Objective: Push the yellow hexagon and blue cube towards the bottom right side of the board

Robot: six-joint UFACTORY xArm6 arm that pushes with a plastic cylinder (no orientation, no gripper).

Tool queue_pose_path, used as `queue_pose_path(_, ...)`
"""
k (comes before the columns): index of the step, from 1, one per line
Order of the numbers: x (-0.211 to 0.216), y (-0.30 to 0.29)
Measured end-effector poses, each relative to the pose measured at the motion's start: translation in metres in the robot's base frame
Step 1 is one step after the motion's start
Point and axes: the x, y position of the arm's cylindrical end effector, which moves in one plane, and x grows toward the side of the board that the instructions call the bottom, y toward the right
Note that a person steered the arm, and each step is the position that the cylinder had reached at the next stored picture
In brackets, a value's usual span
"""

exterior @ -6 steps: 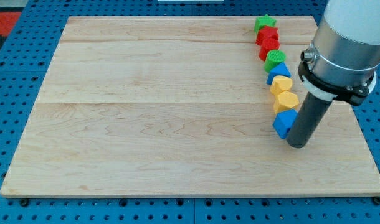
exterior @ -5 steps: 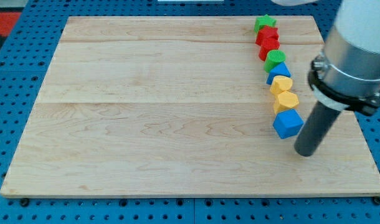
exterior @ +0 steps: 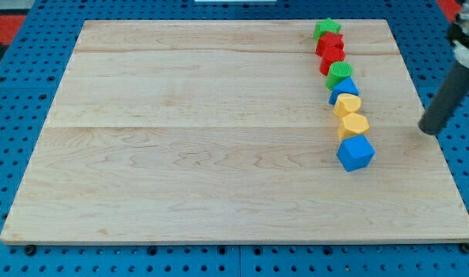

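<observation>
— Wooden counter [exterior: 181, 154] on blue pegboard [exterior: 11, 115]: where are the blocks?

— Blue cube [exterior: 355, 153] touches yellow hexagon [exterior: 354, 125] at the view's right. My tip [exterior: 427, 130] stands well right of both, holding nothing.

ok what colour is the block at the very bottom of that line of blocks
Blue: the blue cube, clearest in the camera view.

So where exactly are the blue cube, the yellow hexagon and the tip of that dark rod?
blue cube [exterior: 355, 153], camera view, on its top face.
yellow hexagon [exterior: 354, 124], camera view, on its top face.
my tip [exterior: 427, 130], camera view, on the rod's very bottom end.
</observation>
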Motion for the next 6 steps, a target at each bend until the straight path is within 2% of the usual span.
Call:
queue_pose_path(1, -0.005, -0.020)
queue_pose_path(2, -0.020, -0.064)
queue_pose_path(4, -0.064, -0.095)
queue_pose_path(6, -0.065, -0.132)
